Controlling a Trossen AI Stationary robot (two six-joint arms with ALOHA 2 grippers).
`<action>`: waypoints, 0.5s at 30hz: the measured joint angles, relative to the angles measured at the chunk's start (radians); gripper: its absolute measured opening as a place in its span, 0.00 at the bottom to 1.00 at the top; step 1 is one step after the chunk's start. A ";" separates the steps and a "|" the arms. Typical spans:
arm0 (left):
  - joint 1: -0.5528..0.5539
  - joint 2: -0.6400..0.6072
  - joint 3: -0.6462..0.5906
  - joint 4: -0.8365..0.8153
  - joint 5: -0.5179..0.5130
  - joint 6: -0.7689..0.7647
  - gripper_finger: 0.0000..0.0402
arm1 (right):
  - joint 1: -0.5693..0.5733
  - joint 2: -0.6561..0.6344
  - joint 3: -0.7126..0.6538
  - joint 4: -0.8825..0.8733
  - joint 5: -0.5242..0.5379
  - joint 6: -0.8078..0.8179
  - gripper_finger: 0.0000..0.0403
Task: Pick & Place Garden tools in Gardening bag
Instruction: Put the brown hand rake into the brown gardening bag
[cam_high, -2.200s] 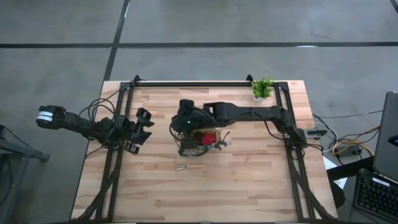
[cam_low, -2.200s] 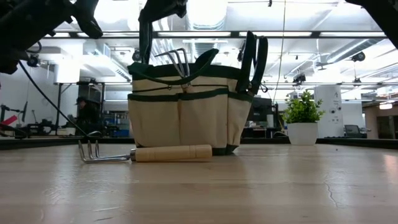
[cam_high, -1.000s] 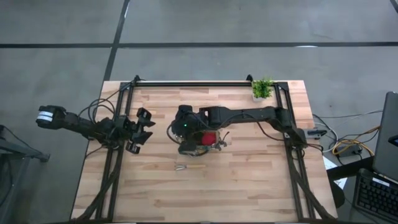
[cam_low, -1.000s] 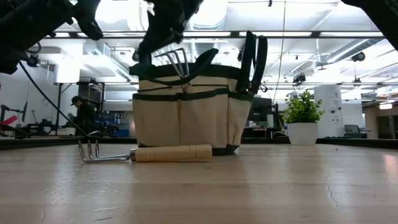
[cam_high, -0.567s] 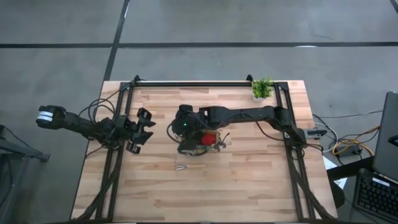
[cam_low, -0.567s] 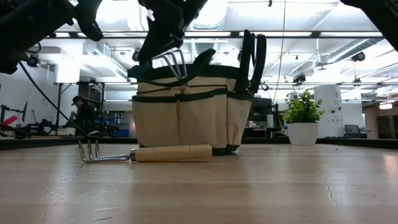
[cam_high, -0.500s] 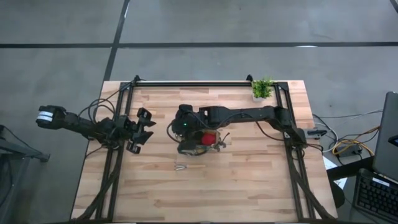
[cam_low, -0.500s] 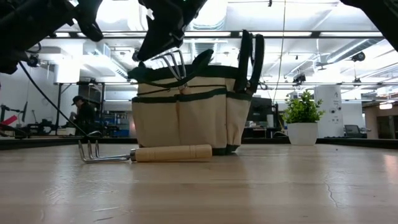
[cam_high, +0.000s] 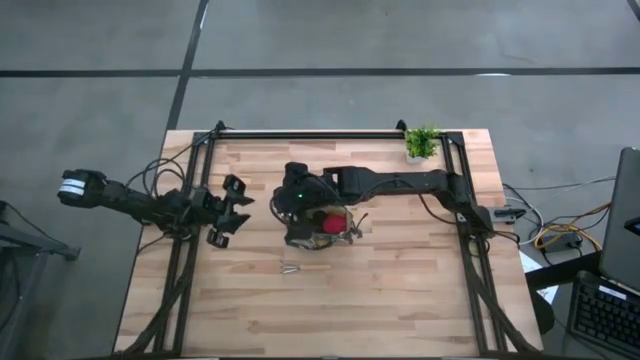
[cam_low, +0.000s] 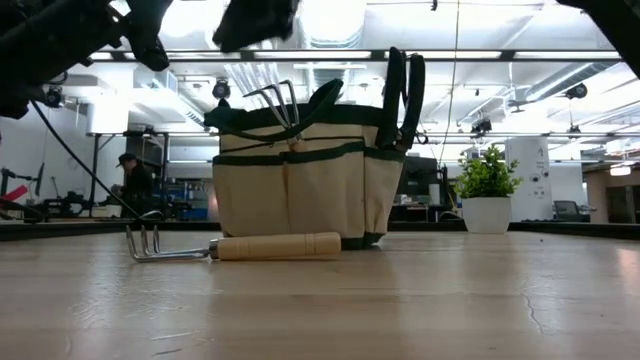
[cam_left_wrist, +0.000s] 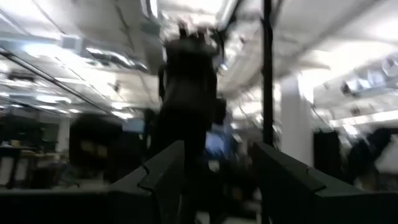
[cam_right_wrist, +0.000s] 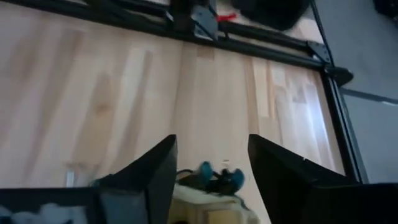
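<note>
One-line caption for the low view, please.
Tool-filled bag stands on the table, a wooden-handled rake lying before it, plant behind.

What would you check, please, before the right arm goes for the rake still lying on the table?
1. Right hand empty and open: ok; fingers apart, nothing between them.
2. Right hand clear of the gardening bag: ok; in the low view it hangs above the bag's rim.
3. Rake reachable: ok; it lies flat on the table in front of the bag, handle close to the bag's base.
4. Bag upright: ok; it stands with tool tines sticking up from its top.
5. Left hand out of the way: ok; it waits near the table's left edge, fingers apart.
6. Potted plant clear: ok; it stands at the far right corner.
</note>
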 joint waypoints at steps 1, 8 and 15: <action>0.000 0.000 0.003 -0.026 0.024 0.011 0.48 | 0.011 -0.005 0.012 -0.017 0.000 0.001 0.48; -0.004 0.002 0.114 -0.343 0.127 -0.004 0.48 | 0.099 -0.032 0.030 -0.061 0.000 0.005 0.47; -0.061 0.008 0.318 -0.933 0.126 0.011 0.48 | 0.180 -0.042 0.027 -0.189 0.023 0.094 0.43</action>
